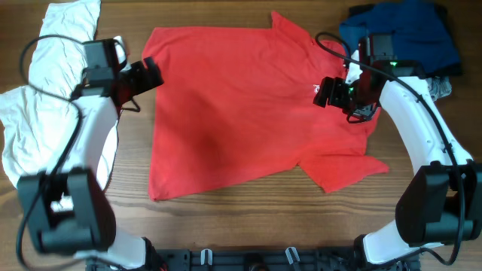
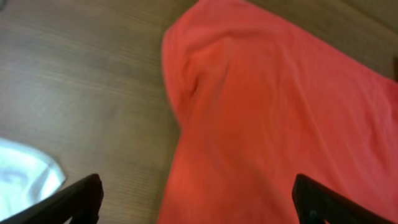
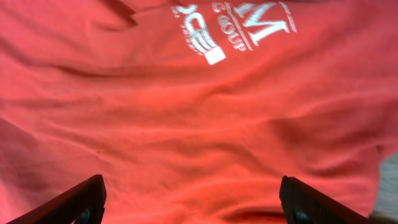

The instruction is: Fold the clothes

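Observation:
A red T-shirt (image 1: 233, 105) lies spread flat across the middle of the wooden table, white chest lettering (image 3: 233, 28) near its right side. My left gripper (image 1: 149, 75) hovers open over the shirt's upper left edge; in the left wrist view the red cloth (image 2: 280, 112) and bare wood lie below the spread fingers (image 2: 81, 196). My right gripper (image 1: 330, 92) is open above the shirt's right chest area, and nothing sits between its fingers (image 3: 311, 199). A white shirt (image 1: 34, 98) lies at the left, and a dark blue piece (image 1: 407, 34) at the back right.
The white shirt spills over the table's left side, under the left arm. A grey patterned piece (image 1: 440, 86) peeks out below the dark blue one. Bare wood (image 1: 226, 218) shows along the front edge.

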`<control>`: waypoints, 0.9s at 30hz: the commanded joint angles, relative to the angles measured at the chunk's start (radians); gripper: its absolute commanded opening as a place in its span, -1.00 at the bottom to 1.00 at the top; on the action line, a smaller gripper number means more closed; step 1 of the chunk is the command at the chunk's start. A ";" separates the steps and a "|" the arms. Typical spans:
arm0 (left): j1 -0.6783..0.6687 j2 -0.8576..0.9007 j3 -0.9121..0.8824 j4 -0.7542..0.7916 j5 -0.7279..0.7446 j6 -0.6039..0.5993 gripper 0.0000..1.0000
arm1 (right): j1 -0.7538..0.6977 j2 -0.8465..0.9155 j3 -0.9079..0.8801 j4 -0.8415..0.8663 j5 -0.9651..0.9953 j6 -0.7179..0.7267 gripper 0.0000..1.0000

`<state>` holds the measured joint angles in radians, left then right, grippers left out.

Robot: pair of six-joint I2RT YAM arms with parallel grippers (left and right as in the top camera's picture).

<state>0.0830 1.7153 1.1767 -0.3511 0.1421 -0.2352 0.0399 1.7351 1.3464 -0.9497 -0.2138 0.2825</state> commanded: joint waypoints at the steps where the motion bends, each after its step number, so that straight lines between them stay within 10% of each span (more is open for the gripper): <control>1: -0.043 0.150 -0.002 0.167 0.014 0.075 0.91 | 0.018 -0.024 0.013 0.015 -0.019 -0.018 0.79; 9: -0.055 0.391 -0.001 0.541 0.014 0.076 0.89 | 0.019 -0.024 0.013 0.015 -0.016 -0.013 0.80; 27: -0.055 0.397 0.002 0.700 0.060 0.154 0.84 | 0.019 -0.024 0.013 0.037 0.006 0.010 0.80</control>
<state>0.0288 2.1376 1.1755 0.3279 0.1753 -0.1081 0.0559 1.7348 1.3464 -0.9184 -0.2169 0.2874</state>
